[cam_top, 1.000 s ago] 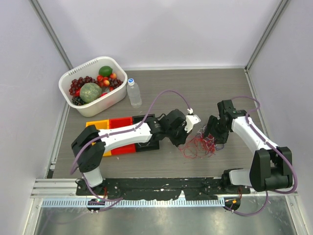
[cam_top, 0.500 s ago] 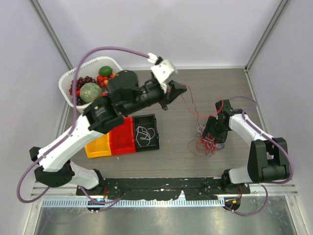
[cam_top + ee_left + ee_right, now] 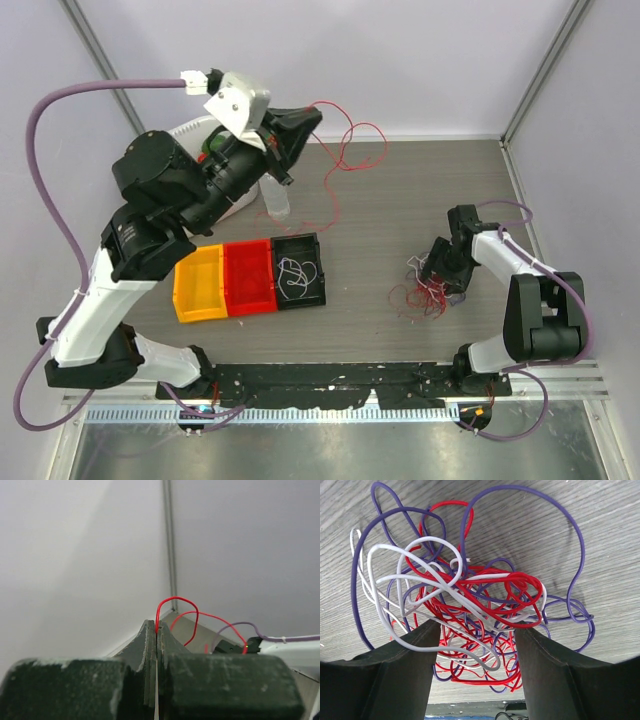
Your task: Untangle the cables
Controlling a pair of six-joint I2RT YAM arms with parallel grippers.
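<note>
Left end effector [image 3: 311, 119]: pressed together, pinching a red cable [image 3: 348, 140], high in the upper centre-left of the top view.
Right end effector [image 3: 438, 272]: spread, fingers either side of the tangle.
Tangled cables [image 3: 420, 293]: red, white and purple, on the counter [image 3: 400, 190], right of centre.

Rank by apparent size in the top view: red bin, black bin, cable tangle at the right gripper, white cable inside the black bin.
1. Red bin and black bin: alike.
2. Cable tangle: near a bin's footprint, partly under the right gripper, so unsure.
3. White cable: clearly smallest.
</note>
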